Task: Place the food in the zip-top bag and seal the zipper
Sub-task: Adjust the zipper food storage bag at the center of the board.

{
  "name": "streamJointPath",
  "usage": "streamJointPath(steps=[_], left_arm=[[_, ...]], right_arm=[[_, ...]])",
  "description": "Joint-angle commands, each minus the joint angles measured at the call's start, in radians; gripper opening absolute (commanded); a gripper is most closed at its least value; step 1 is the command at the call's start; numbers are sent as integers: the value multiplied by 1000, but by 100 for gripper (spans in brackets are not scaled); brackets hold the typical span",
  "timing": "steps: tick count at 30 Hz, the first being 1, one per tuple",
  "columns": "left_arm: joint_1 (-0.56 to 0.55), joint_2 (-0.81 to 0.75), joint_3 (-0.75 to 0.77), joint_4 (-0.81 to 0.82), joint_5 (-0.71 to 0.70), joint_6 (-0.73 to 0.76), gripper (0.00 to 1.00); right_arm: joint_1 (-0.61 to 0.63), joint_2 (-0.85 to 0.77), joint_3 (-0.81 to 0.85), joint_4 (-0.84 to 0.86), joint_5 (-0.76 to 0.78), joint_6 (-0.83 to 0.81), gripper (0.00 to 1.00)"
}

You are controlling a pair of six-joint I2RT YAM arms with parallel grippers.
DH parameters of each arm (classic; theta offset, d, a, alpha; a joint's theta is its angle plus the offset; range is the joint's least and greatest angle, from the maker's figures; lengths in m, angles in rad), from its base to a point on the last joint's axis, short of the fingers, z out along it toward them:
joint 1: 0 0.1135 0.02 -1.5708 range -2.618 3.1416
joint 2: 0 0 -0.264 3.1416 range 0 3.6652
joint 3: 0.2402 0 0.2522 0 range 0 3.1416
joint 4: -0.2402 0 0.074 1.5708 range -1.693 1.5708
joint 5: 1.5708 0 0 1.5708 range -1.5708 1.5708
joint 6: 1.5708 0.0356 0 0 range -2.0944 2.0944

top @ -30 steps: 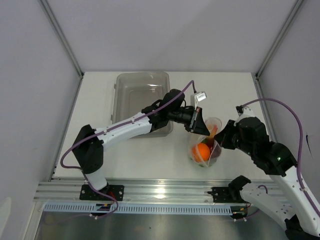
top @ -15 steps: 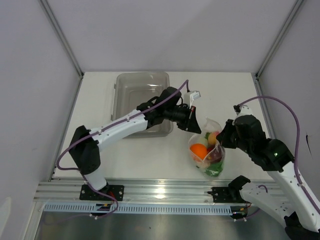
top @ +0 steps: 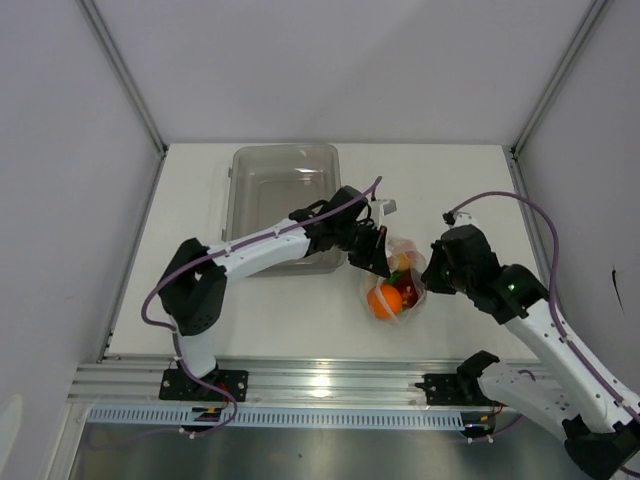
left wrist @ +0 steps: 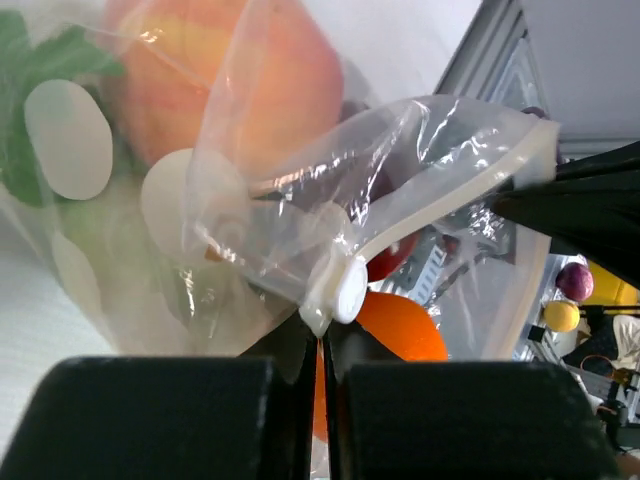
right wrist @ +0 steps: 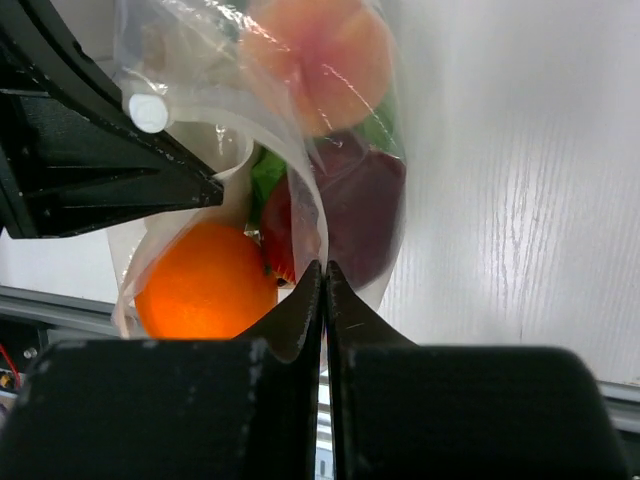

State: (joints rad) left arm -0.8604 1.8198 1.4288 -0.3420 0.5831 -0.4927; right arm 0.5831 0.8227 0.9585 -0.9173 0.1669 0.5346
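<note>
Your left gripper [left wrist: 322,352] is pressed together, pinching one end of the zipper [left wrist: 440,205]. Your right gripper [right wrist: 323,280] pinches the same strip farther along. Between them hangs the bag [top: 398,285] with the food [right wrist: 205,280] inside. Its mouth gapes, so I'd say only sealing remains.

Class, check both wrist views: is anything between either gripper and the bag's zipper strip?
Nothing visible. The left gripper is shut on the zipper strip by its white slider, and the right gripper is shut on the same strip further along. The orange lies inside the zip-top bag, not in either grip.
</note>
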Motion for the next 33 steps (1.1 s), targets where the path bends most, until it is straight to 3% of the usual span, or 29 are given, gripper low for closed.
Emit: streamJointPath(steps=[1, 4, 7, 10, 16, 19, 26, 28, 30, 31, 33], left_arm=[[6, -105, 122, -22, -8, 20, 1], [4, -201, 148, -19, -20, 6, 0], [3, -292, 87, 44, -26, -27, 1], [3, -312, -28, 101, -42, -46, 1], [8, -147, -140, 161, 17, -73, 1], [9, -143, -84, 153, 29, -72, 1], [6, -247, 137, -8, 11, -17, 1], [4, -292, 118, -17, -22, -4, 7], [4, -373, 20, -3, -66, 6, 21], [4, -402, -16, 15, -119, 8, 33], [6, -458, -143, 44, -156, 19, 40]], right_arm=[[-2, -3, 143, 32, 22, -47, 0], [-2, -14, 293, -14, 10, -58, 0], [0, -25, 341, -37, -29, -39, 0], [-3, -72, 217, 23, -72, -10, 0], [-15, -60, -51, 118, -56, 18, 0], [-22, -40, -38, 106, -53, 5, 0], [-22, -45, 261, -9, -46, -19, 0], [-22, -74, 264, -6, -67, -7, 0], [-22, -95, 218, 12, -73, 10, 0], [-22, -112, 192, 27, -67, 13, 0], [-23, -114, 116, 40, -63, 25, 0]])
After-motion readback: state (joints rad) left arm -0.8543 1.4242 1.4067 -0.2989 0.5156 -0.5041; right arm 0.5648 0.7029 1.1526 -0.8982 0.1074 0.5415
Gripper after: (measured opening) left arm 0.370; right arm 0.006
